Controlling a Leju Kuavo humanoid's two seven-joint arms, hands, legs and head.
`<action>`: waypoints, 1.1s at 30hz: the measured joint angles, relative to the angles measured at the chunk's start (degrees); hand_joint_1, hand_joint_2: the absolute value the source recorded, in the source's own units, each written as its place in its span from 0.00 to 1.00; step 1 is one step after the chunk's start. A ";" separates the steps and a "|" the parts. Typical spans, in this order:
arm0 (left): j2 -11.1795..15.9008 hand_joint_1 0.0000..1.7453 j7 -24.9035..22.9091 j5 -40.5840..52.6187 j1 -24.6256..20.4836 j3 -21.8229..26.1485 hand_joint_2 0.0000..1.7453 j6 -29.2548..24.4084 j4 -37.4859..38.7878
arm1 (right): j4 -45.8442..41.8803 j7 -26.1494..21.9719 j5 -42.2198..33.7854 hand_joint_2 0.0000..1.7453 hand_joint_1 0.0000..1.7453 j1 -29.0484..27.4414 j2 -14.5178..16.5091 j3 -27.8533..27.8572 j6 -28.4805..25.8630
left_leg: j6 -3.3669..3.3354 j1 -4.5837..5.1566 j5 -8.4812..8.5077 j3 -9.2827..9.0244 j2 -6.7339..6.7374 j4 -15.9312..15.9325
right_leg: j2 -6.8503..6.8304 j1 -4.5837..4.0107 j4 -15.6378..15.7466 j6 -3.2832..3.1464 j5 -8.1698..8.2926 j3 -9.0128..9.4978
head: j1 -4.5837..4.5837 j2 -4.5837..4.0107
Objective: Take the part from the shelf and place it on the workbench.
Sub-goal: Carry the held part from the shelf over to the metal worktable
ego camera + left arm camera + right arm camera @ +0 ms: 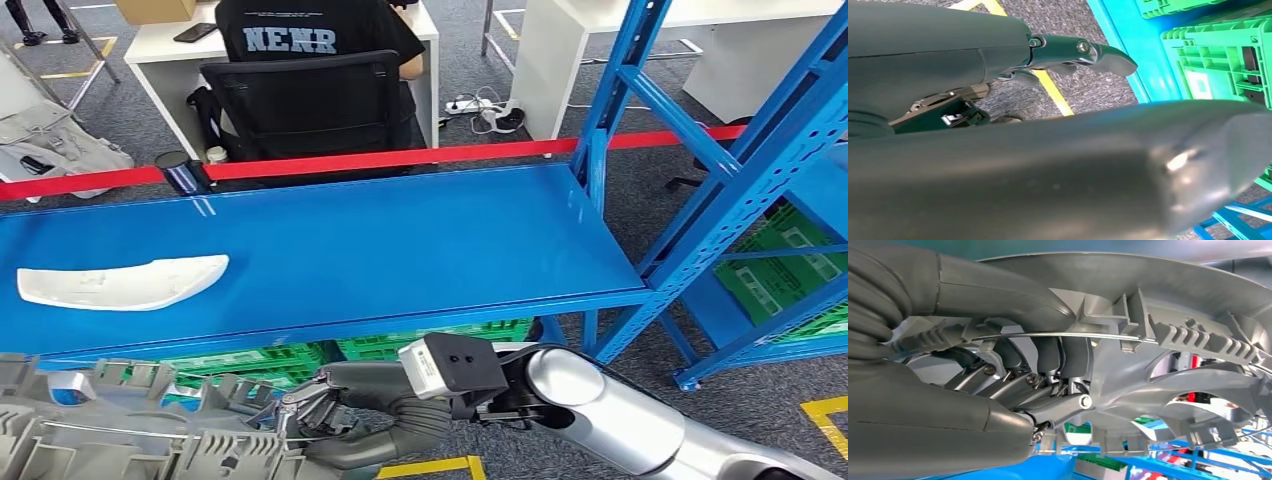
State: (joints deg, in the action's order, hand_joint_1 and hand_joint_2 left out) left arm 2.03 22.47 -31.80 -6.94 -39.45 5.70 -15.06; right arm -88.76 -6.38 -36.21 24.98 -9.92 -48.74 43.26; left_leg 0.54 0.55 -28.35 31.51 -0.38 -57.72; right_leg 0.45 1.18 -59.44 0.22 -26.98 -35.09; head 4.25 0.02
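Part [140, 430]: large grey moulded plastic piece, ribbed and webbed, with toothed ridges, clip tabs and open cut-outs along a curved outer wall; matte finish, no visible damage. Judged stiff but light for its bulk, a thin-walled shell that should flex a little at the long ends and could crack at the small tabs if knocked. Surface looks dry and not slippery; the ribs give good purchase. Best hold, in my judgement, is on a thick rib or the rim near the middle, not on the clips. Location: low in the head view, in front of the robot's body and below the near edge of the blue worktop [400, 250], not resting on it. Right hand [315, 412] grips the part's right end; the right wrist view shows its fingers [1050, 357] curled over a rib and clamped on the plastic, thumb above. Left hand [1083, 52]: the left wrist view has a dark finger over carpet, and a big blurred grey body crosses in front; cannot tell whether its fingers are apart or closed on anything. A white curved piece [120, 282] lies on the worktop's left side, so set-down space is to its right. Green crates [430, 345] sit under the worktop. A person in a black chair [310, 100] sits beyond the red barrier tape [400, 158].
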 joint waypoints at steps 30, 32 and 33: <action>0.42 0.00 1.01 -0.43 0.54 0.00 0.00 0.20 -0.13 | -5.62 -4.03 6.29 1.00 1.00 -4.13 -0.48 5.97 -5.40 | -2.07 -0.42 1.72 0.17 0.57 1.37 | -0.06 -0.14 -9.55 1.35 -6.42 -3.81 | -0.22 -0.01; 0.38 0.00 0.91 -0.42 0.64 0.00 0.00 0.20 -0.13 | -5.62 -4.07 6.27 1.00 1.00 -4.47 -0.68 6.03 -5.40 | -1.99 -0.42 1.80 0.65 0.68 1.02 | -0.07 -0.14 -14.90 1.45 -8.29 -5.64 | -0.24 -0.02; 0.37 0.00 0.87 -0.42 0.65 0.00 0.00 0.20 -0.14 | -5.62 -4.05 6.27 1.00 1.00 -4.61 -0.78 6.07 -5.40 | -1.91 -0.46 1.82 0.92 0.70 0.76 | -0.10 -0.12 -14.62 1.47 -7.64 -5.10 | -0.24 -0.02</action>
State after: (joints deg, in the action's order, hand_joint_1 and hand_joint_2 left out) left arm 2.40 23.34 -32.22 -6.30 -39.45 5.90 -15.20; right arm -94.38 -10.43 -29.93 20.37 -10.70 -42.66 37.86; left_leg -1.38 0.08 -26.52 32.43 0.33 -56.96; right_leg 0.36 1.05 -74.07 1.69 -34.62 -40.19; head 4.01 0.00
